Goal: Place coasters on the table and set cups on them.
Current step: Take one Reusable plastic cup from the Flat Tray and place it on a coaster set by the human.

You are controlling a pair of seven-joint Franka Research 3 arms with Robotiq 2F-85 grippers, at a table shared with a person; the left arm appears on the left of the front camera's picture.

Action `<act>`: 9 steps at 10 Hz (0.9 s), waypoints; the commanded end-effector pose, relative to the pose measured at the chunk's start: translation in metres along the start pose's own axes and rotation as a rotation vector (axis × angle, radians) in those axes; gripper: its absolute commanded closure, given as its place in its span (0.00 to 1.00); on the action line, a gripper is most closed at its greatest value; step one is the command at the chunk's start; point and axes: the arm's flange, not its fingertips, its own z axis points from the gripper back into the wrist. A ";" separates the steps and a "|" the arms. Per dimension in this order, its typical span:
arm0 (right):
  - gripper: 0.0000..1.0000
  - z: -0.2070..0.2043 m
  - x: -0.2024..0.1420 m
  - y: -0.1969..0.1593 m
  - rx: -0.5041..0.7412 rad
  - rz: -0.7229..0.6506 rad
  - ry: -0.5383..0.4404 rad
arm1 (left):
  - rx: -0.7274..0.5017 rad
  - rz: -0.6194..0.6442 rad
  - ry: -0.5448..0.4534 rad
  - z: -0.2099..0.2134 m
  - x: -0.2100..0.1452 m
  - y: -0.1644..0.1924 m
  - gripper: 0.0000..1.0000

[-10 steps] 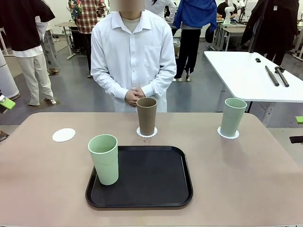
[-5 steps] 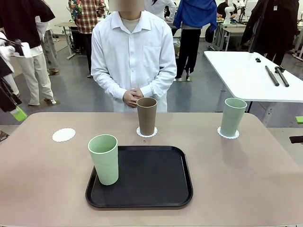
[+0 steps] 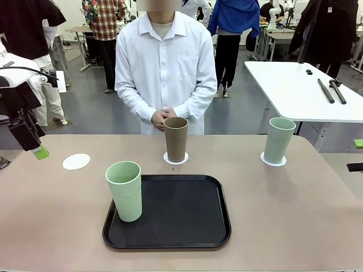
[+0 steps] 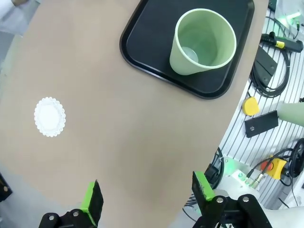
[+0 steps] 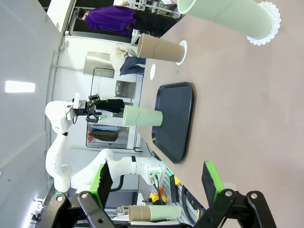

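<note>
Left wrist view: the left gripper (image 4: 147,198) hangs above the table (image 4: 133,133) with its jaws spread wide and nothing between the green pads (image 4: 91,202); bare tabletop and the table's edge lie below them. The unoccupied coaster (image 4: 50,116) lies flat on the table, clear of the gripper and well apart from the black tray (image 4: 147,42). One mint green cup (image 4: 204,42) stands upright and empty on the tray, close to one of its corners. In the front view this cup stands at the tray's left side, and the unoccupied coaster lies beyond the tray's far left corner. The left arm comes in high at the left edge, above the table's left side, touching nothing. The brown cup (image 3: 176,139) stands upright on the middle coaster (image 3: 176,160), just past the tray's far edge. The second mint green cup (image 3: 279,140) stands upright on the right coaster (image 3: 273,161), well apart from the tray. Both lace rims show around the cup bases. A person in a white shirt stands at the far side with clasped hands (image 3: 163,118) behind the brown cup, not touching it. Right wrist view: the right gripper (image 5: 157,183) is likewise fully open and holds nothing, and it is well back from all three cups.
</note>
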 end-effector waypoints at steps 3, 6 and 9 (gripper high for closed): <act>0.00 -0.002 -0.004 0.002 0.003 0.006 -0.008 | 0.007 0.014 0.010 0.008 -0.006 0.000 0.00; 0.00 -0.002 -0.004 0.002 0.003 0.006 -0.008 | -0.262 -0.341 -0.238 -0.010 -0.017 0.046 0.00; 0.00 -0.002 -0.004 0.002 0.003 0.006 -0.008 | -0.346 -0.503 -0.727 -0.048 -0.020 0.085 0.00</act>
